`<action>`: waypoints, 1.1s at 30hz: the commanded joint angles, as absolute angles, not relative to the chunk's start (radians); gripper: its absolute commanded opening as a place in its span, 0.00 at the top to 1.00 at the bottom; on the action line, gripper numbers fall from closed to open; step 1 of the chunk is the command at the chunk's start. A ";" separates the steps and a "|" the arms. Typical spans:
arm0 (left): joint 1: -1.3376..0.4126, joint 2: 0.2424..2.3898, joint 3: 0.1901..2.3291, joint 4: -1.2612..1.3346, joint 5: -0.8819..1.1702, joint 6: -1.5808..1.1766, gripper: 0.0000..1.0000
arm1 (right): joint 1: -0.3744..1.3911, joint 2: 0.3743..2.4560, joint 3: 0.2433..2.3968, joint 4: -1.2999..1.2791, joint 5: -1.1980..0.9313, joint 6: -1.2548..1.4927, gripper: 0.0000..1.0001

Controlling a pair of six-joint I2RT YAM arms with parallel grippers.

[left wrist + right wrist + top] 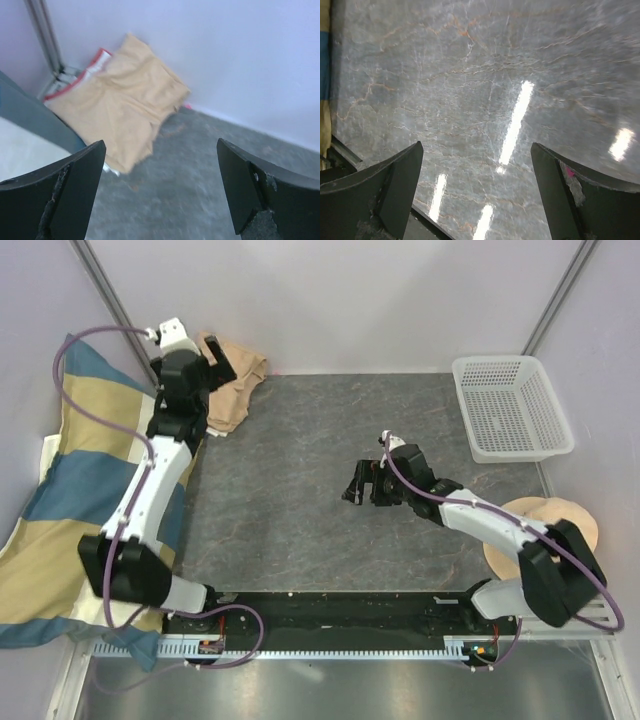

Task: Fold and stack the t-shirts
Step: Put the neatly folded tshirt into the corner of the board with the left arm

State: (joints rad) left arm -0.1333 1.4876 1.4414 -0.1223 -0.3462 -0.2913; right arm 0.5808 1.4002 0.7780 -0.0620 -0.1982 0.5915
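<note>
Two arms in view, each carrying one pincer.

Left pincer (222, 358): reaching toward 11 o'clock of the worktop (300, 500), hovering just short of the tan t-shirt (238, 388). Jaws standing wide apart, gripping nothing, touching nothing.

Right pincer (362, 490): hanging over the middle of the worktop, pointing toward 9 o'clock. Jaws spread wide, holding nothing; only stone-patterned surface showing between them in the right wrist view.

One tan t-shirt: lying crumpled in the 11 o'clock corner, leaning against the back wall, just beside the pillow.

One red-pink strip (75, 86): peeking out at the tee's 10 o'clock edge in the left wrist view. Whether a second tee or not: cannot tell.

One white mesh basket (510, 405): sitting at 2 o'clock, well apart from both pincers.

One round beige dome (548, 522): lying at 4 o'clock, partly hidden behind the right arm.

One striped pillow (70, 510): lying along the 9 o'clock side, beneath the left arm.
</note>
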 commanded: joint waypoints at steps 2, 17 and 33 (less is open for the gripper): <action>-0.236 1.332 1.124 -0.201 -0.327 -0.400 0.00 | 0.586 1.185 0.739 -0.189 -0.043 0.525 0.02; -0.413 0.884 0.704 -0.353 -0.233 -0.534 0.00 | 0.592 0.762 0.609 -0.457 0.190 0.592 0.02; -0.422 0.669 0.517 -0.360 -0.199 -0.600 0.00 | 0.592 0.623 0.569 -0.531 0.238 0.594 0.02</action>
